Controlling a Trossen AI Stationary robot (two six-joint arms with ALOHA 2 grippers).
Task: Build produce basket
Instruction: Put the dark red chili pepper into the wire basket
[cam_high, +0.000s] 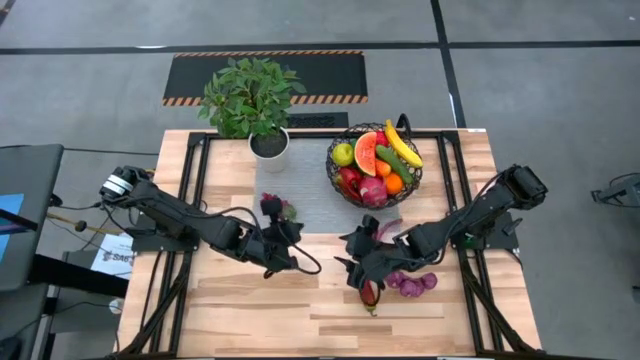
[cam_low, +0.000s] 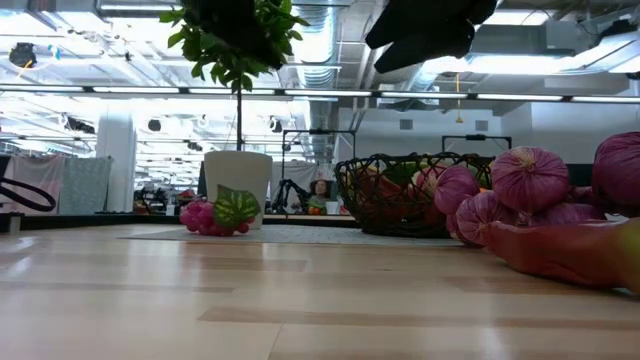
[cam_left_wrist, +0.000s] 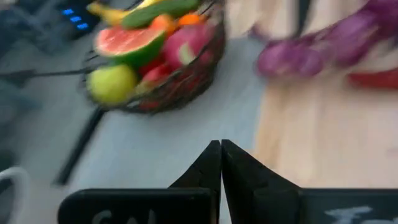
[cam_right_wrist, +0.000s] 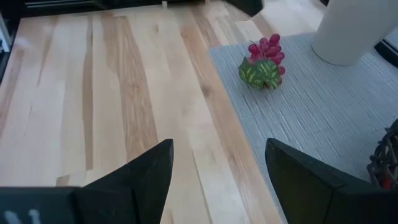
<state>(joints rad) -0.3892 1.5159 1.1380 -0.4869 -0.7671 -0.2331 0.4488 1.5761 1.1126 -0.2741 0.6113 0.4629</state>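
Observation:
The dark wire basket (cam_high: 375, 165) stands on the grey mat (cam_high: 310, 205) at the far right. It holds a watermelon slice, banana, cucumber, yellow-green apple, orange and red pieces. It also shows in the low view (cam_low: 400, 195) and the left wrist view (cam_left_wrist: 155, 62). A purple-red grape bunch with a green leaf (cam_high: 283, 208) (cam_right_wrist: 261, 62) lies on the mat near the plant pot. Purple onions (cam_high: 412, 282) (cam_low: 530, 180) and a red piece (cam_high: 369, 292) (cam_low: 560, 250) lie on the wood. My left gripper (cam_high: 290, 238) (cam_left_wrist: 221, 155) is shut and empty above the mat. My right gripper (cam_high: 348, 253) (cam_right_wrist: 217, 168) is open and empty, left of the onions.
A leafy potted plant in a white pot (cam_high: 268, 143) (cam_low: 238, 180) stands at the mat's far left corner. Bare wood (cam_high: 300, 310) lies along the table's near side. Black frame rails (cam_high: 190, 190) run along the left and right edges.

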